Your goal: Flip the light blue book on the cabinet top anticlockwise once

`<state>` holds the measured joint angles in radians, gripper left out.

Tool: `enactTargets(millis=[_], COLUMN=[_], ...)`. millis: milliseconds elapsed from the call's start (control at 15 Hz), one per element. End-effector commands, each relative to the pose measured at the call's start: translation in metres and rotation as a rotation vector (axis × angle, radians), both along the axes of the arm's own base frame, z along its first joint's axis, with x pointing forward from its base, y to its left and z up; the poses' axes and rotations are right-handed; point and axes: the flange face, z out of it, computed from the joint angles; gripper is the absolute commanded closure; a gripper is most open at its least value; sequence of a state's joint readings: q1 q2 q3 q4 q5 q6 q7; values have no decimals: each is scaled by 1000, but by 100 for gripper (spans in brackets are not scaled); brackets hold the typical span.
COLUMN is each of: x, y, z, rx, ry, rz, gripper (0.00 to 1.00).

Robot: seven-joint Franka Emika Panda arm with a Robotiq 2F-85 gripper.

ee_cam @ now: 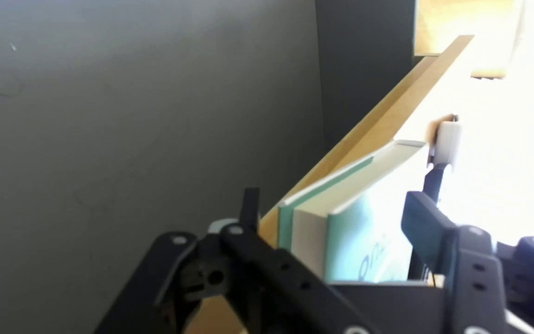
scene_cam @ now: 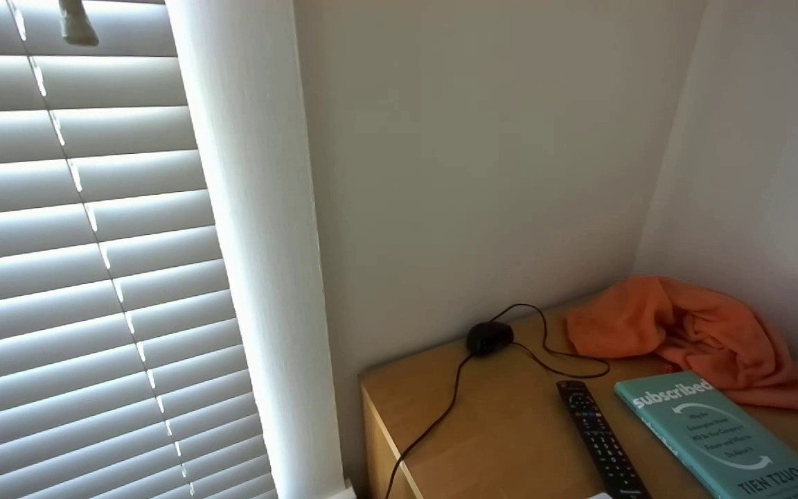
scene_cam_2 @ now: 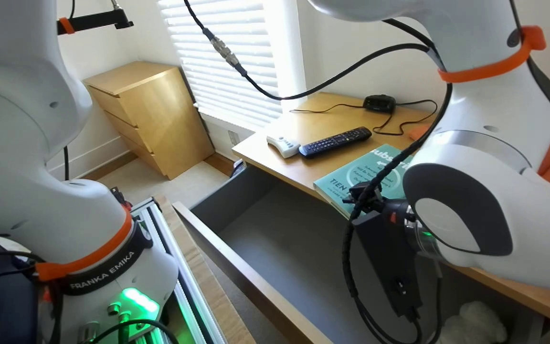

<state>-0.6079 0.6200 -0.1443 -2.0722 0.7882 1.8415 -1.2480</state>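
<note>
On the pale brown wooden worktop (scene_cam: 468, 423), in an exterior view, the light blue-green hardback book (scene_cam: 724, 436) lies with its front cover and white title up. Just beside it, towards the window-side edge, lies a long black remote control (scene_cam: 596, 436). A crumpled orange cloth (scene_cam: 690, 333) fills the back corner between two walls, and a small black box (scene_cam: 489, 338) sits near the back edge, its thin black cable (scene_cam: 440, 416) dropping over the window-side edge.

In an exterior view, the book reaches the front edge, above a pulled-out drawer with a grey interior (scene_cam_2: 265, 243). A small white plastic handset (scene_cam_2: 283, 145) lies nearer the front corner by the window. A white robot arm (scene_cam_2: 490, 191) partly hides the cloth.

In the wrist view, the black pincer (ee_cam: 334, 204) is released: its fingers (ee_cam: 427, 220) stand apart, one on the book's lettered cover side, one on the drawer side. Whether either touches the book, I cannot tell.
</note>
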Motion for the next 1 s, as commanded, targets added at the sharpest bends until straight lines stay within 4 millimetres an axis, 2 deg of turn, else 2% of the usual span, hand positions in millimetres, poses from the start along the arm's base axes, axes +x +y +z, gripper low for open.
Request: enactTargets(millis=[0, 67, 200, 267, 467, 600, 733, 933], x=[-2, -3, -5, -5, -6, -5, -1, 5], y=[-14, -15, -20, -22, -27, -27, -23, -16], z=[-8, -9, -15, -17, -23, -20, -9, 8], rx=[93, 111, 134, 145, 156, 173, 190, 142], ry=[-31, -28, -14, -9, 15, 22, 18, 37], rz=[-38, -47, -64, -70, -82, -86, -74, -57], gripper=[23, 26, 55, 56, 80, 85, 91, 92])
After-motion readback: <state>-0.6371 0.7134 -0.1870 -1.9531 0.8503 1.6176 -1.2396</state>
